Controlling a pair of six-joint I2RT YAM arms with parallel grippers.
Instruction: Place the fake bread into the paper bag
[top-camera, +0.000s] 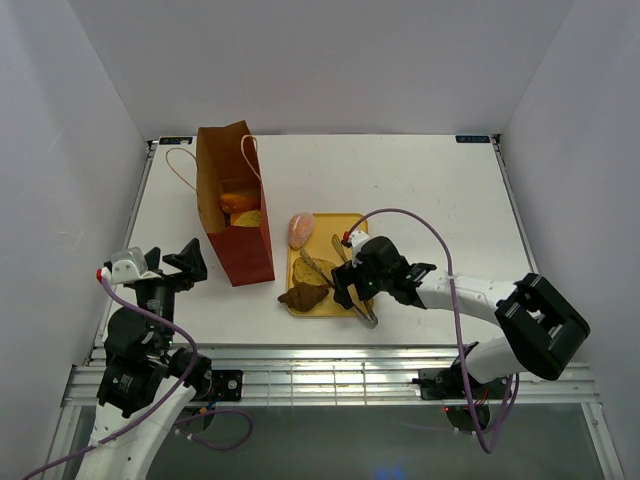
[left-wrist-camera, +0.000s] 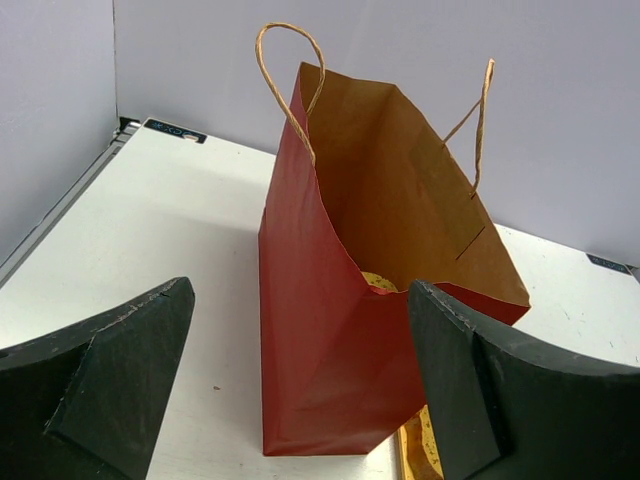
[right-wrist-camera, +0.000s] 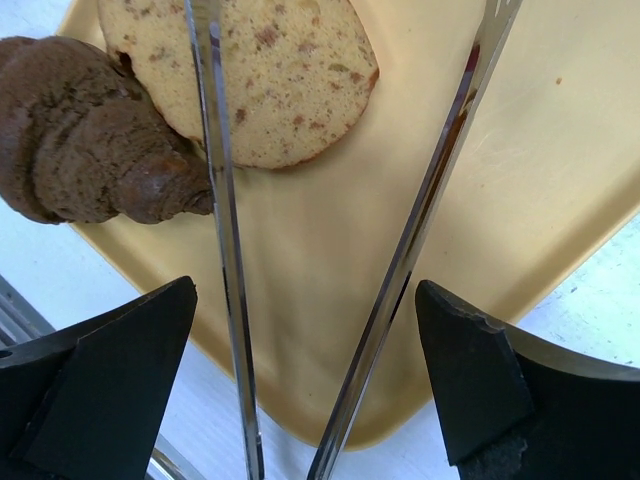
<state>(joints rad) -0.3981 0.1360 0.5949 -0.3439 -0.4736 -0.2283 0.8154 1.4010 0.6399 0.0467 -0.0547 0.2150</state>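
Reddish-brown kraft forms the paper bag (top-camera: 245, 250), stood upright just left of the yellow tray (right-wrist-camera: 520, 200), with orange bread pieces (top-camera: 238, 203) seen inside. A pink roll (top-camera: 301, 230), brown croissant (right-wrist-camera: 80, 140) and speckled slice (right-wrist-camera: 270, 70) are seen at the tray. The right gripper (right-wrist-camera: 302, 300) is spread wide astride the silver tongs (right-wrist-camera: 420, 240), nothing clasped; the left gripper (left-wrist-camera: 300, 290) is held wide and empty near the bag.

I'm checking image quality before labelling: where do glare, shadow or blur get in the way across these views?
Top external: even, soft light, only a faint shadow beside the paper bag. Left wrist: bag sharp, soft shadow on the table to its left. Right wrist: the tongs mirror the yellow tray and blend into it; the speckled slice and brown croissant look crisp.
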